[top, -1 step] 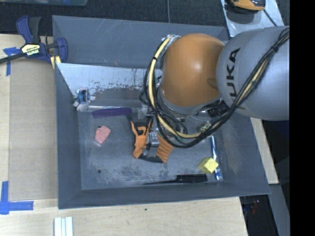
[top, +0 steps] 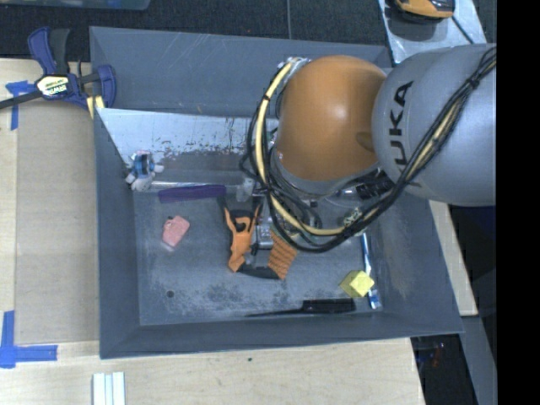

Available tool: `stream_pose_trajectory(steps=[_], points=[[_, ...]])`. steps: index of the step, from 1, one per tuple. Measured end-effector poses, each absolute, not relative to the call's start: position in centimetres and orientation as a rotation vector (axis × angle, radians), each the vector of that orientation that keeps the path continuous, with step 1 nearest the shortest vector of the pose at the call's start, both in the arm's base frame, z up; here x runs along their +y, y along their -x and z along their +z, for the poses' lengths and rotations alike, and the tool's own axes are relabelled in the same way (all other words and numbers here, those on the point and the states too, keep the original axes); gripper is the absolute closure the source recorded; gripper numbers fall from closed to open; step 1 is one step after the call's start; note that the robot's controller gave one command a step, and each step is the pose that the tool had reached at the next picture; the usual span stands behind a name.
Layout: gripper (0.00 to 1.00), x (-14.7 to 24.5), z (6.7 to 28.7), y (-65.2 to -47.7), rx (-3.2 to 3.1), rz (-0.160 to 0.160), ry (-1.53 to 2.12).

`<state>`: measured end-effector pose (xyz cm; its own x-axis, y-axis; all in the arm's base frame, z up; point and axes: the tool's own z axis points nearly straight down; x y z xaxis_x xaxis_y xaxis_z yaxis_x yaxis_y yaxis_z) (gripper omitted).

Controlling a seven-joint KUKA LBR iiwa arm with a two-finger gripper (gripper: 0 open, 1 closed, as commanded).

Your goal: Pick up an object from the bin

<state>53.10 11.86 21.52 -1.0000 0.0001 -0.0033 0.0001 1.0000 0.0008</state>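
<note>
My gripper is low in the middle of the bin, mostly hidden under the arm's orange cover. Just to its left lies an orange tool with black parts, touching or nearly touching the gripper. Under and to the right of the gripper sits an orange ribbed piece. A purple marker lies flat to the upper left, near the bin's back wall. I cannot make out anything held by the gripper.
A pink lump lies on the left floor. A small blue-and-white object sits in the back left corner. A yellow piece, a blue pen and a black-handled knife lie at the front right.
</note>
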Motion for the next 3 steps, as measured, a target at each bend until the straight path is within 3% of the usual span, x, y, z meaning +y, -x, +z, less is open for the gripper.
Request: stream_pose_trajectory(steps=[1, 2, 3], points=[[0.0, 6.4, 12.4, -56.9, 3.13, 0.003, -0.125], [0.0, 1.8, 7.0, -58.1, 3.121, 0.009, 0.083], [0.0, 3.2, 7.2, -57.1, 3.111, 0.006, -0.32]])
